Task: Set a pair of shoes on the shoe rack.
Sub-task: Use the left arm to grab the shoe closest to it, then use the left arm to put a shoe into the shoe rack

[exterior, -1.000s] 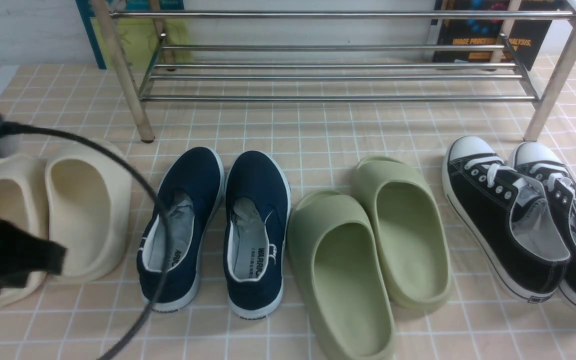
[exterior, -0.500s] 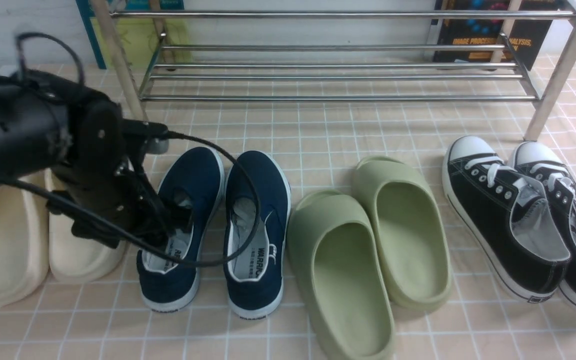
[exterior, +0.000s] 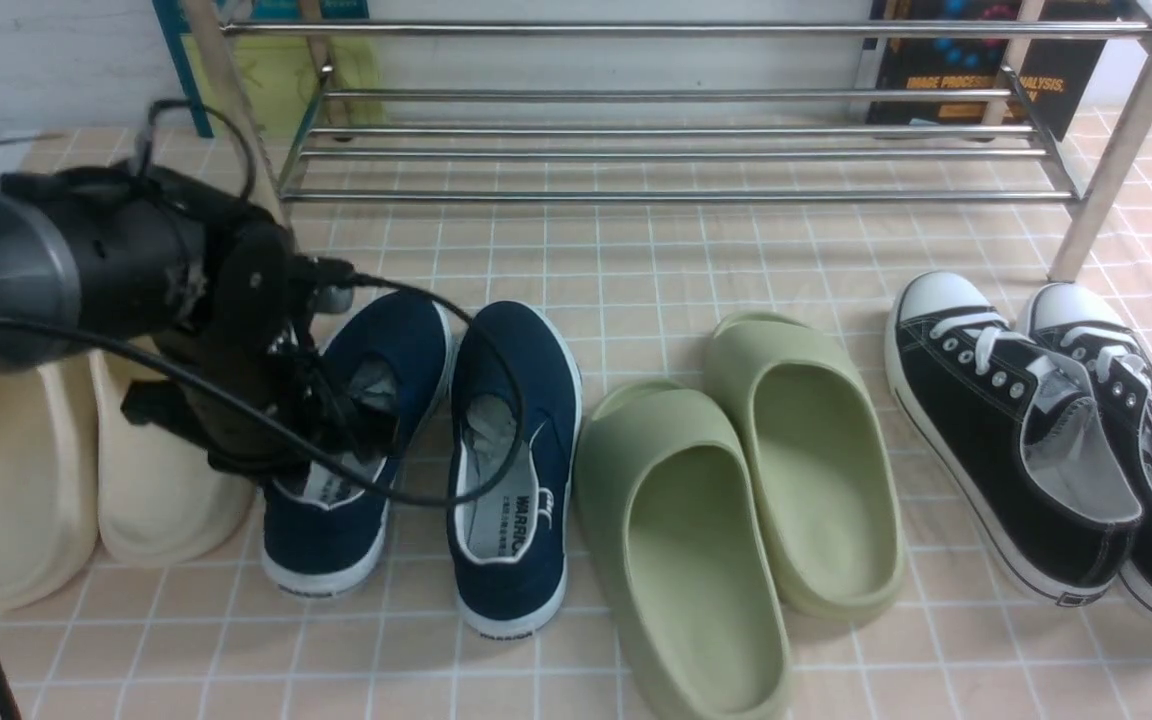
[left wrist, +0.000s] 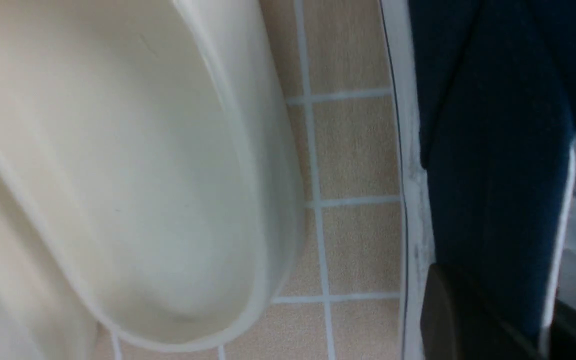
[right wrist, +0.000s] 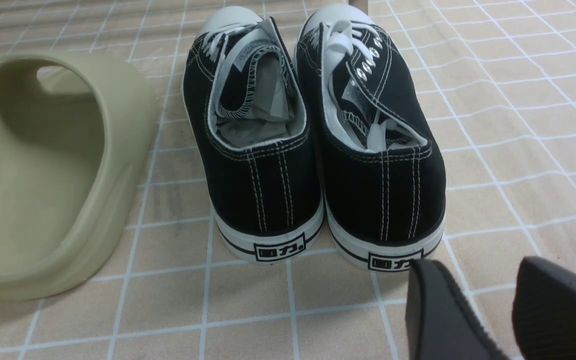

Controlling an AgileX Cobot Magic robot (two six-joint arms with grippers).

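The pair of shoes, navy slip-ons with white soles, stands left of centre on the tiled floor. My left gripper (exterior: 336, 440) is shut on the outer side wall of the left navy shoe (exterior: 396, 340), one finger inside it and one outside. Its heel is slightly raised and swung left. The left wrist view shows that shoe wall (left wrist: 493, 175) pinched in my left gripper (left wrist: 513, 320). The right navy shoe (exterior: 521, 400) stands free beside it. The shoe rack (exterior: 676, 195) of steel bars spans the back. My right gripper (right wrist: 483, 285) is open, just behind the black sneakers' heels.
Cream slides (exterior: 151, 490) lie close on the left of the held shoe and show in the left wrist view (left wrist: 118, 150). Olive-green slides (exterior: 736, 480) lie to the right of the navy pair. Black lace-up sneakers (exterior: 1016, 420) stand far right. Books (exterior: 976, 70) lean behind the rack.
My left arm came in from the far left and reached the left navy shoe. It gripped the shoe's side wall, and the shoe's heel has shifted left and up. The other shoes have not moved.
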